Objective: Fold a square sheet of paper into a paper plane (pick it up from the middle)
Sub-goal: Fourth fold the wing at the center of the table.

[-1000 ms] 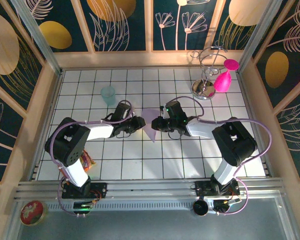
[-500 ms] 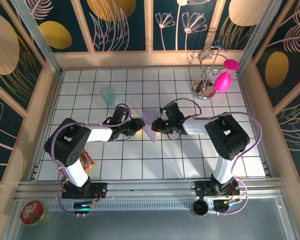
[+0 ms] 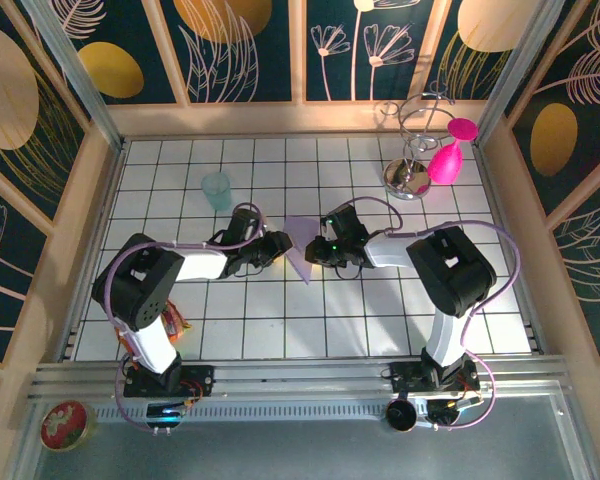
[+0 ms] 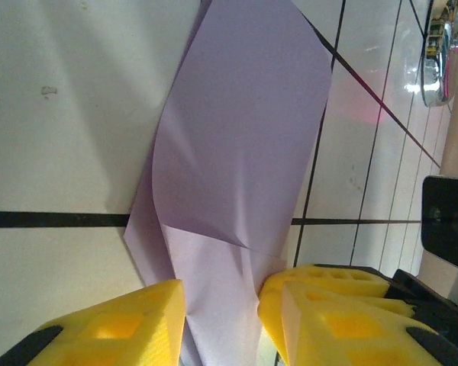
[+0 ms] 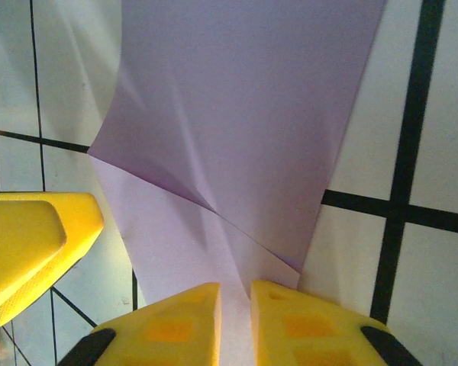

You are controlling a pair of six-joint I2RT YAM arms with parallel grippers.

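The pale lilac sheet of paper (image 3: 300, 245) lies on the tiled floor between my two grippers, folded over into a shape that narrows to a point toward the near side. My left gripper (image 3: 278, 246) reaches it from the left. Its yellow fingers (image 4: 114, 324) stand apart with the folded paper (image 4: 244, 145) in the gap. From the right comes my right gripper (image 3: 318, 250), its fingers (image 5: 175, 320) almost together on a narrow strip of the paper (image 5: 244, 130). A diagonal fold edge crosses the sheet just ahead of both grippers.
A translucent teal cup (image 3: 217, 190) stands to the back left of the paper. A wire stand with a chrome base (image 3: 408, 176) and a pink bulb (image 3: 445, 160) is at the back right. A snack packet (image 3: 175, 325) lies by the left arm's base.
The right arm's elbow has swung left and its gripper has come down closer to the paper. The left gripper has edged right. The paper has barely moved.
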